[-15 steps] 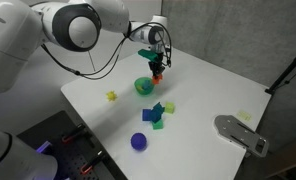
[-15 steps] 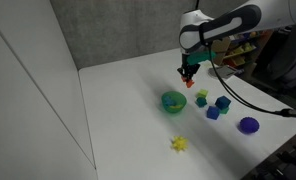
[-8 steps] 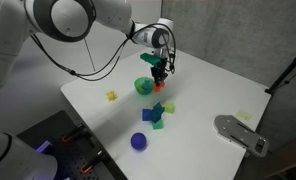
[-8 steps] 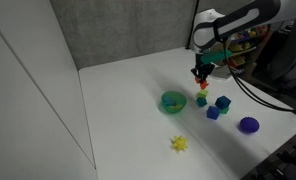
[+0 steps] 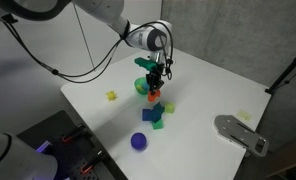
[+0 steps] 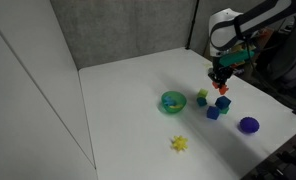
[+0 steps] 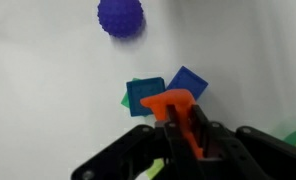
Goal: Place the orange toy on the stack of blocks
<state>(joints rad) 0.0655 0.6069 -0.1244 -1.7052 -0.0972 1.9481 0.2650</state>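
As pincer (image 7: 185,135) grips orange toy (image 7: 171,101), it partly hides stack of blocks (image 7: 144,95)

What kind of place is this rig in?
Probably a lab: a bare white table, a grey panel backdrop, and toy blocks laid out like test props.

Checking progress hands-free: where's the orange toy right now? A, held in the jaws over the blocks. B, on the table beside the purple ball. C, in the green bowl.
A: the wrist view shows the orange toy pinched between the jaws, directly over the stack of blocks.
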